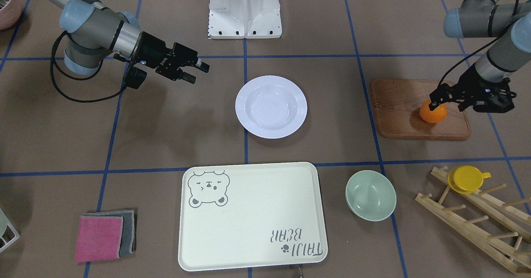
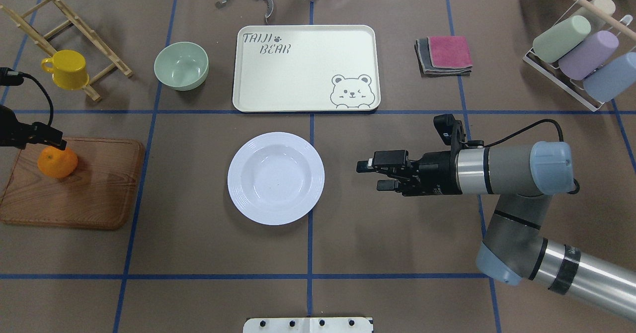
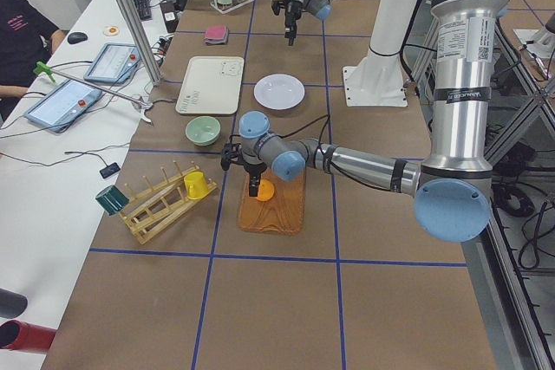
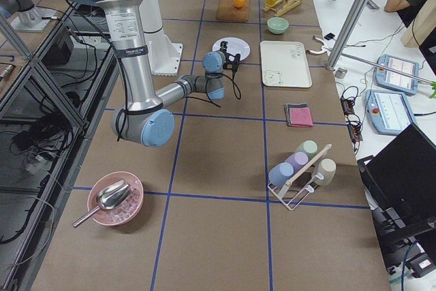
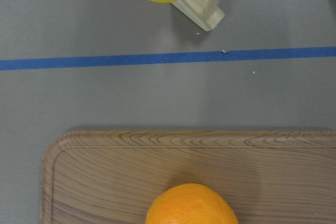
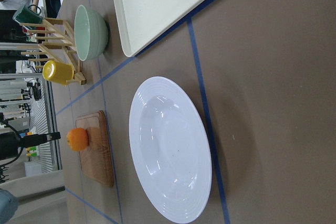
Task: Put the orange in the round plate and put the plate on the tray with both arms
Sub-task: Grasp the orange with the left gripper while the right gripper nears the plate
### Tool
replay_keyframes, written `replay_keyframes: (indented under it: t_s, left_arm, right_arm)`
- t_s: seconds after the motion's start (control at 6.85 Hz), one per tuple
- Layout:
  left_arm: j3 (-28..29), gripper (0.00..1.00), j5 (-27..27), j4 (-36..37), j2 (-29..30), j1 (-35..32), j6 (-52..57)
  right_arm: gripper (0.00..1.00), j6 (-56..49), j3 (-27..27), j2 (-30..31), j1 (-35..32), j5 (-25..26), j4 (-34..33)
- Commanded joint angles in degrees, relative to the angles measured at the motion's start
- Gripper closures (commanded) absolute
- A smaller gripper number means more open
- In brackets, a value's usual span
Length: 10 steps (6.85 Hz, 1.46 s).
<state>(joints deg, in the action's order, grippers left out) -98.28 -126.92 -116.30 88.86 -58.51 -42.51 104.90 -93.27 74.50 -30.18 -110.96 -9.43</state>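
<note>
Cream tray [image 1: 249,211]: lies bare at the table edge far from the robot, just beyond the plate. It is the final stop, so it has no part in this step.
Brown wooden board [image 1: 398,103]: sits on the robot's left, well apart from the plate, with the fruit on it.
White round plate [image 1: 241,106]: stands empty at mid-table, between the two arms.
Black right gripper [image 1: 198,72]: hangs beside the plate with its jaws spread, holding nothing. Judged best kept clear until the plate needs lifting.
Black left gripper [image 1: 435,99]: hangs right over the fruit's top. The jaws are spread, not closing on it.
Small orange [image 1: 433,114]: rests on the board, not yet in the plate. The step in hand looks like the pick. The fingers should straddle the widest girth, not the crown, since a round fruit may roll or squirt free. Squeeze gently, lift straight up, then release low over the plate's hollow.
</note>
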Motion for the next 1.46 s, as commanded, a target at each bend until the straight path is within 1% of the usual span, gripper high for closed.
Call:
replay_keyframes:
  t_s: [0.0,0.15,0.29,0.44,0.73,1.02,1.17,1.31]
  left_arm:
    - [1.06,0.01,0.26,-0.42,0.0,0.94,-0.82]
    - [2.72,0.01,1.74,-2.16,0.09,1.81,-0.9]
    - [5.0,0.01,1.76,-4.44,0.61,2.08,-1.51]
    - [5.72,0.01,1.85,-5.86,0.7,3.13,-3.61]
    - [5.9,0.03,1.76,-6.13,0.79,3.58,-4.33]
    - [5.55,0.22,1.76,-6.22,0.96,3.75,-5.91]
    - [5.38,0.26,1.76,-6.05,1.05,3.75,-6.0]
    - [3.46,0.26,1.59,-5.44,1.75,3.75,-6.52]
  right_arm:
    - [0.04,-0.04,-0.42,-1.55,0.48,1.0,-2.26]
    - [0.04,-0.04,-0.33,-1.55,0.48,1.01,-2.26]
    - [0.04,-0.04,-0.33,-1.55,0.48,1.01,-2.34]
    - [0.04,-0.13,-0.33,-1.55,0.56,1.01,-2.34]
    - [0.04,-0.13,-0.33,-1.64,0.56,0.92,-2.34]
    - [0.04,-0.13,-0.24,-1.55,0.48,1.0,-2.34]
    - [0.04,-0.13,0.02,-1.55,0.48,1.01,-2.34]
    - [0.04,-0.04,0.11,-1.73,0.65,1.01,-2.34]
